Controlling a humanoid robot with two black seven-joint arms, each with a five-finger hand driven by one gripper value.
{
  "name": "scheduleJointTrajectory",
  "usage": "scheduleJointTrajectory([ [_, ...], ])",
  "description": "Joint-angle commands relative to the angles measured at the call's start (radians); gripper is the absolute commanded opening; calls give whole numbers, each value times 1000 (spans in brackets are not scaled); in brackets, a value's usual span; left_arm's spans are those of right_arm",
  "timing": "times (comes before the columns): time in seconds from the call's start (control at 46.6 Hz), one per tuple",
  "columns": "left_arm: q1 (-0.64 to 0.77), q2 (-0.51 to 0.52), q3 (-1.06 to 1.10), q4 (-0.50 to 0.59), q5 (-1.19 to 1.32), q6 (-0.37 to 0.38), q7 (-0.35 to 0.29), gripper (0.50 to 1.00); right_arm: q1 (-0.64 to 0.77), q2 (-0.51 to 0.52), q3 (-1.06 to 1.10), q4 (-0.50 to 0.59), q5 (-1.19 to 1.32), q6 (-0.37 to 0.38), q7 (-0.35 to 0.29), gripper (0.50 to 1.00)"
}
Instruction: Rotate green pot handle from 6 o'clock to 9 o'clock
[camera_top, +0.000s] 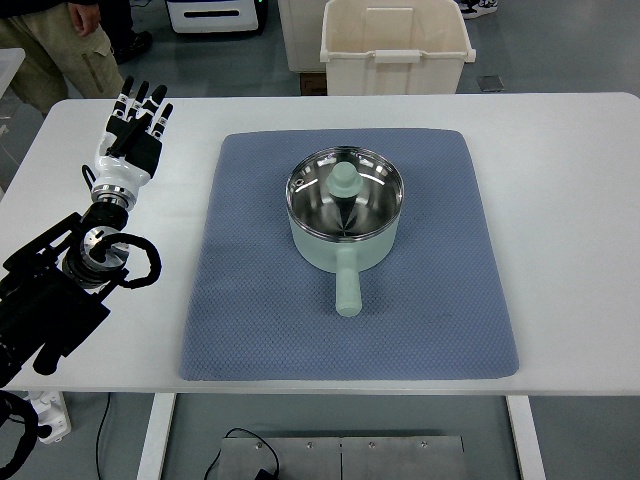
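Note:
A pale green pot (345, 212) with a glass lid and green knob (345, 180) stands on a blue mat (250, 300) in the middle of the white table. Its handle (347, 285) points straight toward the near edge, at 6 o'clock. My left hand (137, 120) hovers over the table's far left, well apart from the pot, fingers spread and empty. The left arm (70, 270) comes in from the lower left. The right arm is out of view.
A white bin (395, 45) stands on the floor beyond the table's far edge. A person's legs (60, 45) show at the top left behind the table. Bare white table (570, 200) lies right of the mat.

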Motion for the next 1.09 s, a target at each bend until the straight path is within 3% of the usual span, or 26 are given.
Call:
scheduleJointTrajectory([
  [0.0,0,-1,-1,0,-1,2,0,1000,0,0,0,0,0,0,0,1000],
  [0.687,15,-21,-3,-17,1,-11,2,1000,0,0,0,0,0,0,0,1000],
  [1.073,17,118,-41,-310,8,-8,-8,1000,0,0,0,0,0,0,0,1000],
])
